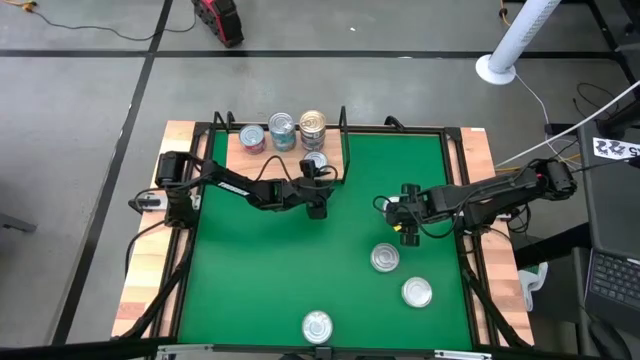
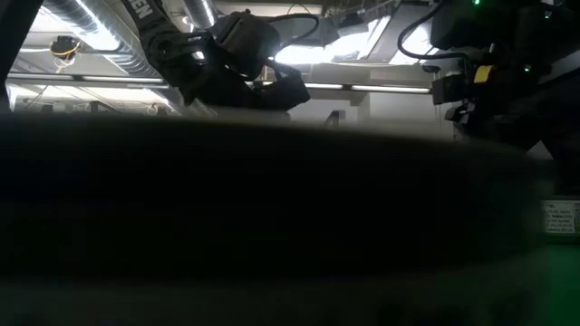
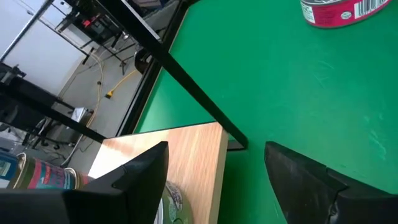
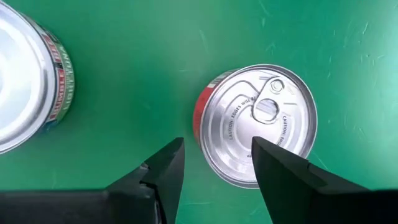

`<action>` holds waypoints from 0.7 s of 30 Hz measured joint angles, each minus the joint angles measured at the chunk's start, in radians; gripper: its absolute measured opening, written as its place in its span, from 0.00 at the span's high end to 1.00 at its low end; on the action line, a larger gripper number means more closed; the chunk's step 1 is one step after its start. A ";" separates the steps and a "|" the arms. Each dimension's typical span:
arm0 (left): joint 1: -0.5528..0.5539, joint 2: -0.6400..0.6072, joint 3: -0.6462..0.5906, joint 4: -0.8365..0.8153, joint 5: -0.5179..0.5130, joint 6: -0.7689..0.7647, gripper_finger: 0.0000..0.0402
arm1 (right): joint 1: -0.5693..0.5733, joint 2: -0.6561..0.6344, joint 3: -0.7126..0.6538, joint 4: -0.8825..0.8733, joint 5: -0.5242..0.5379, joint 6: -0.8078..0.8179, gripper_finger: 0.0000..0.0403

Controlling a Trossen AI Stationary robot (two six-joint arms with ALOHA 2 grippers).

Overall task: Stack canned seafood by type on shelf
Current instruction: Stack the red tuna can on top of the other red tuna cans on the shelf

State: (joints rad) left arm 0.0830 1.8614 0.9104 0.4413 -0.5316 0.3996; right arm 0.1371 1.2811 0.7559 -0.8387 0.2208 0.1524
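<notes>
Fingers on your right gripper (image 4: 214, 165) are spread apart and hold nothing. Just past their tips sits a tin with a red side (image 4: 256, 124), flat on the green mat (image 4: 155, 74). Its shiny lid and pull tab face up. Another tin (image 4: 28, 87) lies off to one side, well apart from it.

To grab the red tin well, move forward until it sits right between your two fingers. Then go down so the fingers hug its round side, not the lid. Squeeze across the middle, or the tin may squirt out.

From above, your right gripper (image 1: 408, 218) hangs over the mat just beside one loose tin (image 1: 385, 258). Two more loose tins (image 1: 417, 292) (image 1: 317, 326) wait closer to the front edge.

Your left gripper (image 3: 214, 180) is open too. It floats at the corner of the wooden shelf (image 3: 199, 149), just over a tin there. More than four tins stand on the shelf (image 1: 238, 152): a red one (image 1: 253, 138), a blue stack (image 1: 283, 131), a gold-topped stack (image 1: 313, 127) and one more in front (image 1: 315, 161).

Carry your red tin to the red one on the shelf. Watch the thin black post (image 3: 180, 74) on the way in.
</notes>
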 joint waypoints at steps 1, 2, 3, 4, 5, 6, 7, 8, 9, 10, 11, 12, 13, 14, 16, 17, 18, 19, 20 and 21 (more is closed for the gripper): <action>0.000 0.000 0.000 0.002 0.000 0.000 0.35 | 0.000 0.006 0.000 0.001 -0.001 0.000 0.54; 0.000 0.000 0.000 0.005 0.000 0.000 0.36 | 0.000 0.012 0.000 0.000 -0.002 0.000 0.54; 0.000 0.000 0.000 0.011 0.000 0.001 0.36 | 0.000 0.021 0.000 -0.001 -0.002 0.000 0.54; 0.000 0.000 0.000 0.016 0.000 0.000 0.36 | 0.000 0.032 0.000 0.003 -0.003 0.000 0.54; 0.000 0.000 0.001 0.019 0.000 0.001 0.36 | 0.000 0.045 0.000 0.005 -0.002 0.000 0.54; 0.000 0.000 0.001 0.019 0.000 0.000 0.36 | 0.000 0.059 0.000 0.006 -0.003 0.000 0.54; 0.000 0.000 0.001 0.018 0.000 0.001 0.36 | 0.000 0.072 0.000 0.007 -0.003 0.000 0.54; 0.000 0.000 0.001 0.018 0.000 0.001 0.36 | 0.000 0.082 0.000 0.008 -0.002 0.000 0.54; -0.001 0.000 0.001 0.018 0.000 0.001 0.35 | 0.000 0.094 0.000 0.007 -0.002 0.000 0.54; -0.002 0.000 0.001 0.018 0.000 0.001 0.35 | 0.000 0.105 0.000 0.007 -0.002 0.000 0.54; -0.002 0.000 0.001 0.018 0.000 0.001 0.35 | 0.000 0.116 0.000 0.008 -0.002 0.000 0.54; -0.004 0.000 0.001 0.016 0.000 0.001 0.35 | 0.000 0.126 0.000 0.009 -0.002 -0.001 0.54; -0.006 0.000 0.001 0.016 0.000 0.001 0.35 | 0.000 0.135 0.000 0.009 -0.002 -0.001 0.54; -0.008 0.000 0.001 0.016 0.000 0.003 0.35 | 0.000 0.146 0.000 0.008 -0.001 -0.001 0.54; -0.015 0.000 0.001 0.019 0.000 0.012 0.35 | 0.000 0.161 0.001 0.009 0.007 -0.002 0.55; -0.019 0.000 0.001 0.018 0.000 0.019 0.35 | 0.000 0.167 0.002 0.009 0.011 -0.002 0.56; -0.023 0.000 0.001 0.018 0.000 0.024 0.35 | 0.000 0.173 0.003 0.009 0.015 -0.002 0.58; -0.028 0.000 0.001 0.018 0.000 0.026 0.35 | 0.000 0.176 0.004 0.008 0.018 -0.002 0.60; -0.033 0.000 0.001 0.018 0.000 0.026 0.35 | 0.000 0.176 0.004 0.008 0.020 -0.002 0.62; -0.039 0.000 0.001 0.019 0.000 0.026 0.35 | 0.000 0.176 0.004 0.009 0.021 -0.002 0.65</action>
State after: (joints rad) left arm 0.0444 1.8610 0.9112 0.4599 -0.5316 0.4259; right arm 0.1371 1.4568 0.7597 -0.8301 0.2423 0.1509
